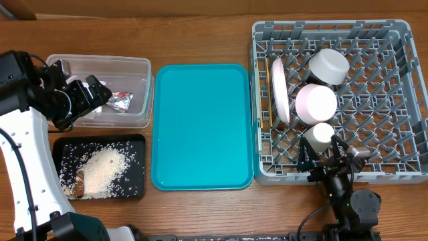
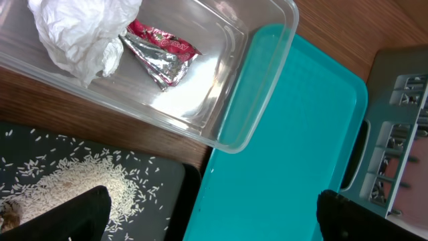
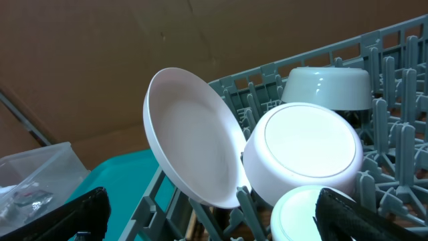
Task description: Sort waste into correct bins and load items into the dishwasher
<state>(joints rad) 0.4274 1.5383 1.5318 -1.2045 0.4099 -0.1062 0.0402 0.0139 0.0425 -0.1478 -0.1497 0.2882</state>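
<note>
The left gripper (image 2: 212, 215) and right gripper (image 3: 214, 217) gape empty; the right, beside the small cream cup (image 1: 321, 134) in the grey pegged plastic rack (image 1: 334, 25) right of the teal serving tray (image 1: 200, 127), could topple it on withdrawal.

Left arm (image 1: 27, 147): white shell link, black joint housings, thin black cable. Right arm (image 1: 348, 197): all black, looped cables. Left gripper (image 1: 97, 92): matte black.
</note>
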